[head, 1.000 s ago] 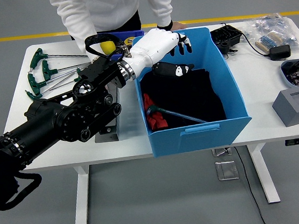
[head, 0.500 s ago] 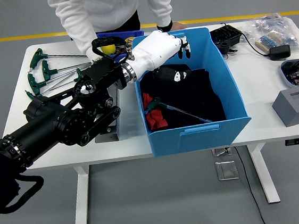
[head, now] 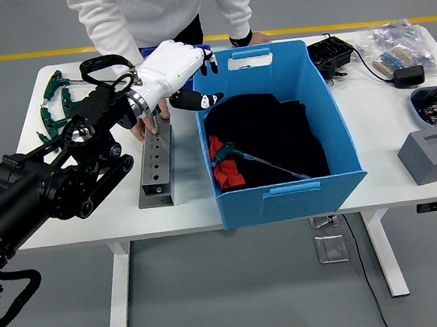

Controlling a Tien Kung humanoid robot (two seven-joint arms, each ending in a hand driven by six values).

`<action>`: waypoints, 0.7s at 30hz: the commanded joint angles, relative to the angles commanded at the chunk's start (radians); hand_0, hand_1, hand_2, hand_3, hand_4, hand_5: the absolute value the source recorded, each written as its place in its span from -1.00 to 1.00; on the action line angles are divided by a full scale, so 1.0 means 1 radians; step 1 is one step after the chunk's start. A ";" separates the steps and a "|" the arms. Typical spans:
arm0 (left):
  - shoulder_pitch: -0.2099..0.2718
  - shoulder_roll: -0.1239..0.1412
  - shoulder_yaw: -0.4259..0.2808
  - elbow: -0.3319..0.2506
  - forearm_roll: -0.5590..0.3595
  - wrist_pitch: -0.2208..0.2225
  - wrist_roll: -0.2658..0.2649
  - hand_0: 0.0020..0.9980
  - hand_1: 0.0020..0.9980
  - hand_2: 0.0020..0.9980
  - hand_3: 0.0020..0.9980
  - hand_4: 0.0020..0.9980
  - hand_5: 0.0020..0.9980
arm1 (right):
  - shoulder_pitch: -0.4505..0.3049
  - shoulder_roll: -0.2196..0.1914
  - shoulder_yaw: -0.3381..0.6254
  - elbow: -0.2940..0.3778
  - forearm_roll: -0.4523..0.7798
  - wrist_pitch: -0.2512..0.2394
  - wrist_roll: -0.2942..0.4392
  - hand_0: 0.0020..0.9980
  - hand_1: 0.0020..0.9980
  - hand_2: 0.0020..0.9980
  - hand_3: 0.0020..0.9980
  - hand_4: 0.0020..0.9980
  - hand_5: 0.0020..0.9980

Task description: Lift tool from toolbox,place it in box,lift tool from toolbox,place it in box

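My left hand [head: 194, 78], white on a black arm, hovers over the table between the grey holed tool block [head: 156, 168] and the blue box's [head: 292, 199] left wall. Its fingers are spread and hold nothing. Inside the box, a green T-handle hex key [head: 237, 157] lies on black lining beside a red item [head: 224, 174]. Several more green T-handle keys [head: 60, 106] lie on the table at the far left. A person's hand [head: 150, 124] rests on the far end of the tool block.
The person stands at the far side, the other hand [head: 248, 39] behind the box. To the right are a black charger [head: 330, 54], a plastic bag [head: 397, 41], a black adapter [head: 409, 75], a dish [head: 436, 103] and a grey foam block [head: 433, 155].
My left hand has pulled back out of the box, moving left to beside the tool block. The person's hand now shows on the block. The hex key stays in the box.
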 joint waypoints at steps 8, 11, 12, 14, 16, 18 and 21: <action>0.144 0.060 -0.185 -0.158 -0.135 0.051 0.109 -0.40 -0.22 -0.06 0.19 0.52 0.03 | -0.008 0.004 0.002 -0.001 0.000 -0.001 0.001 0.33 0.21 0.35 0.07 0.58 0.20; 0.195 0.078 -0.215 -0.210 -0.244 0.085 0.177 -0.43 -0.25 -0.07 0.20 0.53 0.05 | -0.012 0.006 0.003 -0.002 0.001 -0.002 0.002 0.32 0.21 0.35 0.07 0.58 0.20; 0.209 0.083 -0.214 -0.225 -0.290 0.093 0.204 -0.43 -0.25 -0.07 0.20 0.53 0.05 | -0.013 0.007 0.004 -0.002 0.001 -0.002 0.002 0.32 0.21 0.35 0.07 0.58 0.20; 0.233 0.089 -0.207 -0.249 -0.372 0.094 0.255 -0.43 -0.25 -0.07 0.20 0.53 0.05 | -0.013 0.007 0.006 -0.002 -0.002 -0.002 0.001 0.32 0.21 0.35 0.07 0.58 0.20; 0.254 0.091 -0.196 -0.266 -0.457 0.094 0.307 -0.43 -0.25 -0.07 0.20 0.53 0.05 | -0.014 0.009 0.008 -0.002 -0.006 -0.002 0.001 0.32 0.21 0.35 0.07 0.58 0.20; 0.267 0.089 -0.190 -0.271 -0.541 0.100 0.340 -0.45 -0.24 -0.03 0.24 0.48 0.12 | -0.015 0.010 0.008 -0.002 -0.008 -0.002 0.000 0.32 0.21 0.35 0.07 0.58 0.20; 0.278 0.086 -0.183 -0.270 -0.665 0.114 0.369 -0.45 -0.24 -0.03 0.24 0.48 0.12 | -0.014 0.010 0.008 -0.002 -0.010 -0.002 0.000 0.32 0.21 0.35 0.07 0.58 0.20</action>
